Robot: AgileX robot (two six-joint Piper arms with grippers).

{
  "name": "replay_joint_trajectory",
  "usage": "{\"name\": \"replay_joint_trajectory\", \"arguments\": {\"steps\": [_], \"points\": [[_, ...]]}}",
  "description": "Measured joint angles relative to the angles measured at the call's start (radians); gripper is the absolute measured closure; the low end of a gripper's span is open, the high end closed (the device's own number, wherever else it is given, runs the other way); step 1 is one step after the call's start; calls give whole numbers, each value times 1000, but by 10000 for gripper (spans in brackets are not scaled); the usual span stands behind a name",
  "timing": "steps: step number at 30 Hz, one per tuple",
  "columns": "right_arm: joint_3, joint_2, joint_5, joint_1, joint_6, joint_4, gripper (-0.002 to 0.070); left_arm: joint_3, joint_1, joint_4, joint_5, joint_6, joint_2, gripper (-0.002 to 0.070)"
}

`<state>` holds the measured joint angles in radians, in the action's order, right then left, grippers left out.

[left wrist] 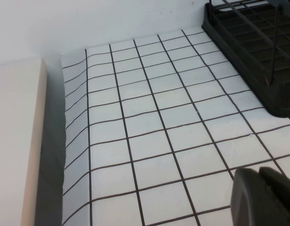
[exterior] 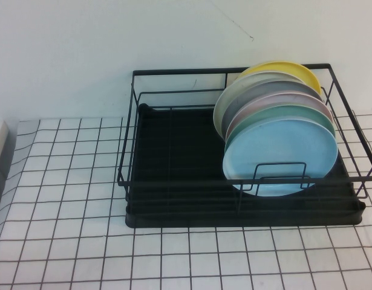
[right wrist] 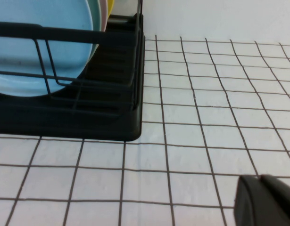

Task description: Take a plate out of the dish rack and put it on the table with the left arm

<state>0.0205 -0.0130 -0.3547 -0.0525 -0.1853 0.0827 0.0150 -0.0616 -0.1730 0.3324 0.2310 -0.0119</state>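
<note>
White gridded table [exterior: 65, 199] under black dish rack [exterior: 173, 199], sky-blue plate [exterior: 281, 154] upright at front of stack inside, left gripper [left wrist: 265, 197] and right gripper [right wrist: 267, 200] low over cloth, both jaws shut.

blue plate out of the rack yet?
No, the plate stands on edge at the front of the stack inside the dish rack; left gripper and right gripper are parked over the table.

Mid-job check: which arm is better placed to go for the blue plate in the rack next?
Neither is close. The left gripper is above bare table beside the dish rack's corner. The right gripper sits facing the sky-blue plate behind the front wires. I'd favour right: the plate is at the rack's right end.
</note>
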Motion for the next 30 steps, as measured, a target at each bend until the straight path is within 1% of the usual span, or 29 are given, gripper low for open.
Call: {"name": "replay_joint_trajectory", "arguments": {"steps": [23, 26, 30], "points": [[0, 0, 0, 0, 0, 0, 679, 0, 0, 0, -10, 0, 0, 678], [0, 0, 0, 0, 0, 0, 679, 6, 0, 0, -70, 0, 0, 678], [0, 0, 0, 0, 0, 0, 679, 7, 0, 0, -317, 0, 0, 678]]}}
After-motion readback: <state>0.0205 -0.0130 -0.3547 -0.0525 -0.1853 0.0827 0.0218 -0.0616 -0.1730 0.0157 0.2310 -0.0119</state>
